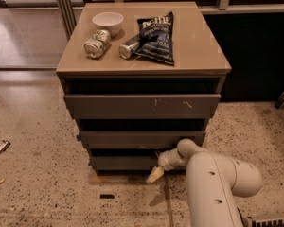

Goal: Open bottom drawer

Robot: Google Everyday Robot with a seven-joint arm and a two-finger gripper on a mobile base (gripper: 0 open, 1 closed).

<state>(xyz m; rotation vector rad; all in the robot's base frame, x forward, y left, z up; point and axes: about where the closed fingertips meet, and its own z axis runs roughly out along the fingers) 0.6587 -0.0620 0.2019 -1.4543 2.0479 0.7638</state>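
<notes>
- Warm, dim overhead light; the table (199,51) top is brightest.
- Dark shadow under the table's front edge.
- The gripper (156,174), low at the bottom drawer (123,163), catches light.
</notes>
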